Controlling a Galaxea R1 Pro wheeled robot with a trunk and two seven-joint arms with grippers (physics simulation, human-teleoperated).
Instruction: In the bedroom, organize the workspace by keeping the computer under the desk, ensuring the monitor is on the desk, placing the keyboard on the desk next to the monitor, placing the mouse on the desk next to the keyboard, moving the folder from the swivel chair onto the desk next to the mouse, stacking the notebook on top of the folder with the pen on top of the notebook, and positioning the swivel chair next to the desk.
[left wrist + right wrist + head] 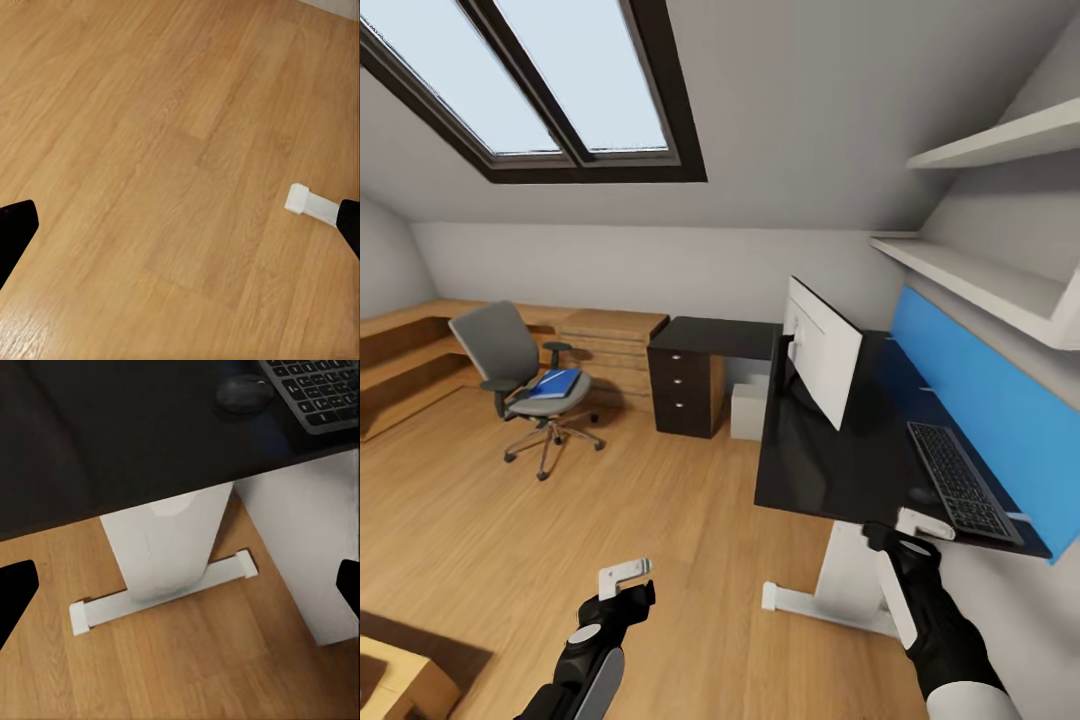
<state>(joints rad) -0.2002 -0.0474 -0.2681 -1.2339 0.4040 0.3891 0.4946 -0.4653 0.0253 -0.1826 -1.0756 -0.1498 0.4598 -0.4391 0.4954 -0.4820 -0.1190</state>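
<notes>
Head view: keyboard (963, 482) runs lengthwise along the wall; both fingers spread, empty.

Computer (748, 410) partly behind desk (830, 470)

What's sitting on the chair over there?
A blue folder lies on the grey seat of the swivel chair. Something pale seems to rest on top of it, but it is too small to make out. Whatever the folder covers is hidden.
</notes>
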